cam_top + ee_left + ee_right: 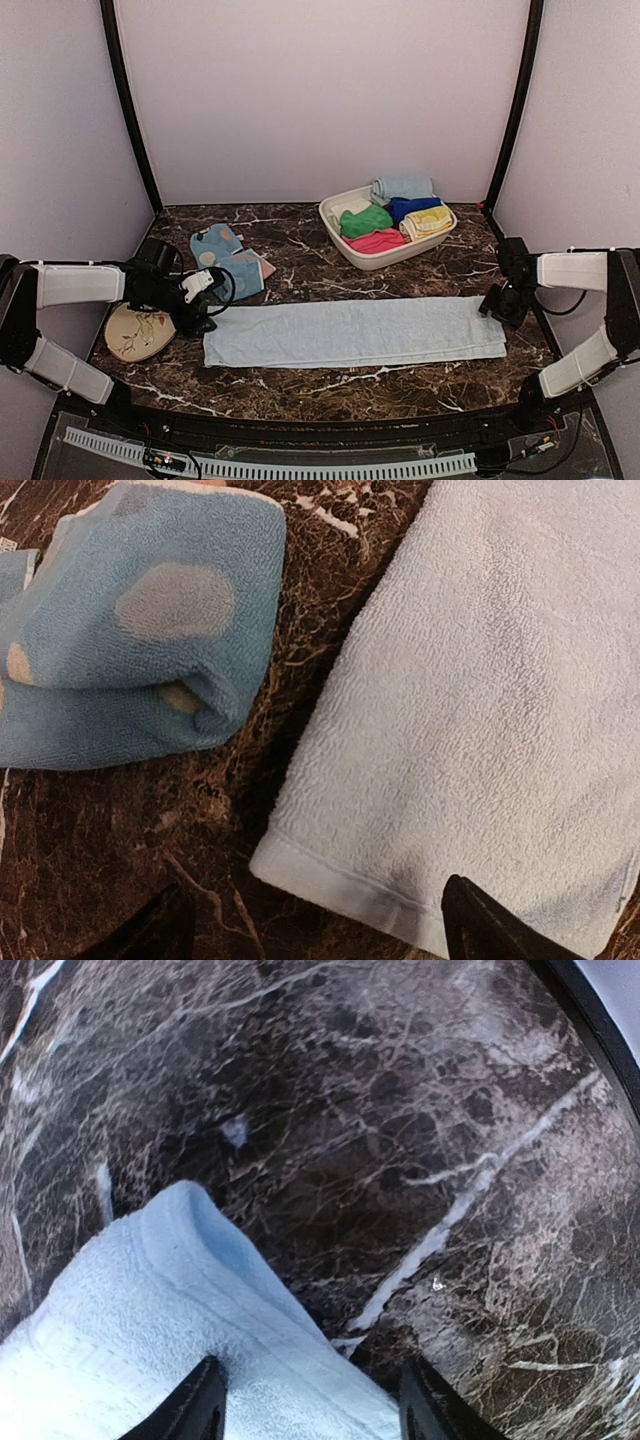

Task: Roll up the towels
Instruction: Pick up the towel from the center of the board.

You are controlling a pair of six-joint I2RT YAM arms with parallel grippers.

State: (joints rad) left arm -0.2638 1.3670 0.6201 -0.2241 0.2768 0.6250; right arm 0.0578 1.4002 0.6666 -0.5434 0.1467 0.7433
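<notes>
top external: pale blue towel (355, 332) flat, spotted towel (222, 255) crumpled, neither rolled; we read left fingers (485, 925) and right fingers (195, 1410) open at the flat towel's ends.

Pale lilac walls (320, 90) w/ black posts (128, 100), dark marble tabletop (330, 385).

The left arm (78, 285) and right arm (572, 270) wear white boxy link covers between black joints. A thin black cable (226, 290) loops just behind the left gripper (320, 925). Its fingers (485, 925) are matte black tapering wedges; those of the right gripper (312, 1405) look the same.
</notes>
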